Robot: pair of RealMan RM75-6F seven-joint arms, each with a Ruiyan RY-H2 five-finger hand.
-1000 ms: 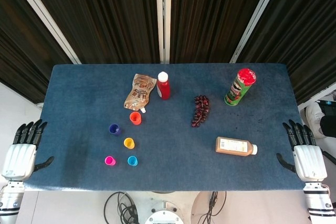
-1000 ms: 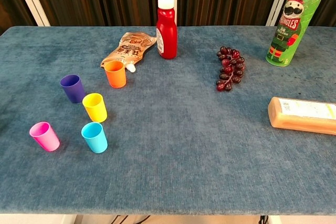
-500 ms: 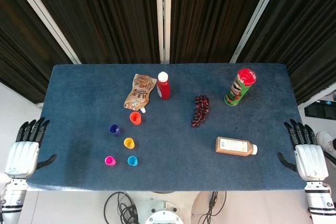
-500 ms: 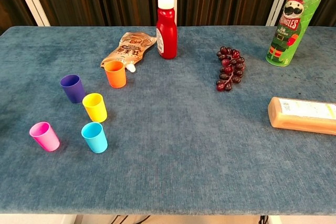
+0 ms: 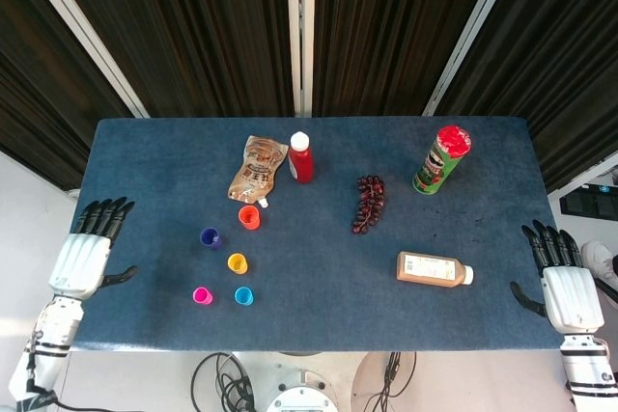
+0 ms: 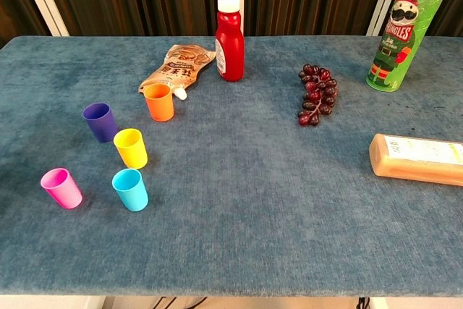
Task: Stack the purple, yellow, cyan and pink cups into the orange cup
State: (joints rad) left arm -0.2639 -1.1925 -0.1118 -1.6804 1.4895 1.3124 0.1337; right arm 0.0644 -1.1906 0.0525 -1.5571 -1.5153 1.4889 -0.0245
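five cups stand apart; both our left robot hand (image 5: 89,260) and right robot hand (image 5: 565,288) are empty, fingers spread. reaching the orange cup (image 6: 159,101) could nudge the pouch (image 6: 176,66) beside it.

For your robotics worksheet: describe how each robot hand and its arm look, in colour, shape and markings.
The left robot hand and right robot hand match: a boxy silver-white back, black fingers and a black thumb. Each sits on a pale, segmented wrist. No markings or cables are legible. The chest view shows neither.

A lab test setup: blue-clothed table (image 5: 309,267) before dark slatted panels (image 5: 193,26), cables (image 5: 217,378) underneath.
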